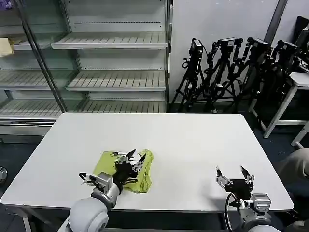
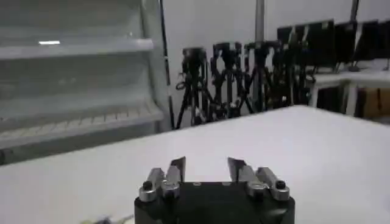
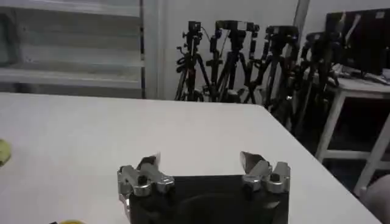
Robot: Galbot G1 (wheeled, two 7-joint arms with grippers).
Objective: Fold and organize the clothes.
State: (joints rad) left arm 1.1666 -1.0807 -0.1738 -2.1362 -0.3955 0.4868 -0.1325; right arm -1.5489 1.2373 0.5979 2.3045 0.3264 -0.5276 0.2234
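The clothes are one lime yellow-green T-shirt (image 1: 145, 174), folded into a small bundle on the white table (image 1: 183, 140), near its front edge and left of centre. My left gripper (image 1: 131, 157) hovers right over the bundle, open, nothing between its fingers (image 2: 178, 167). In the left wrist view the left gripper (image 2: 206, 163) points out over bare table. My right gripper (image 1: 234, 172) is open and empty near the front right of the table, well apart from the shirt. A sliver of the shirt (image 3: 3, 152) shows at the edge of the right wrist view, where the right gripper (image 3: 200, 159) stands open.
Empty metal shelves (image 1: 116, 77) stand behind the table on the left. A row of black camera tripods (image 1: 231, 67) stands behind on the right, beside a white side table (image 1: 299, 82). Bare tabletop stretches beyond and to the right of the bundle.
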